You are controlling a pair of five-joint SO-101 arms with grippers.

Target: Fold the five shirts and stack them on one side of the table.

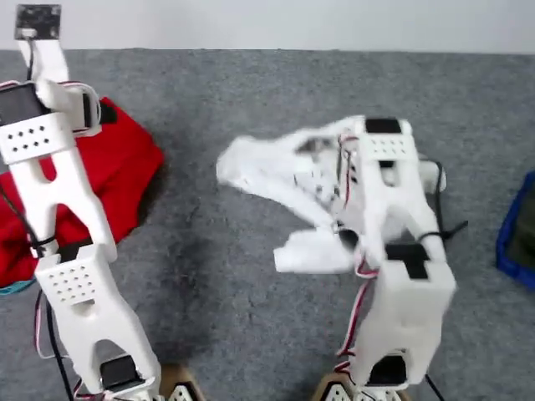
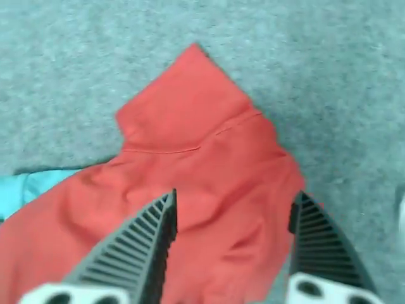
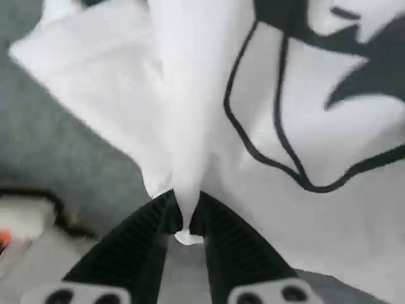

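Grey felt-covered worktop (image 1: 251, 92) beneath everything, rough enough, probably, to keep cloth from sliding during a fold. Near its middle, crumpled white cloth shirt (image 1: 276, 171) with a black line print, bunched and drawn toward the right arm, not yet flat or squared. At the left side, red cloth shirt (image 1: 125, 167) lying fairly flat with one corner pointing out onto the grey, seemingly parked there to mark the stacking side. At the right edge, dark blue piece of cloth (image 1: 520, 234), well apart from both, likely another shirt waiting its turn. Peeking from under the red one, thin strip of turquoise fabric (image 2: 25, 190), apparently lower in the same pile. Right fingers (image 3: 228, 247) clenched on a raised ridge of the white fabric, pinched between the ribbed pads, presumably to lift or drag that edge over for a fold. Left fingers (image 2: 145, 234) spread wide over the red shirt, grasping nothing, plausibly ready to pin or straighten the pile.
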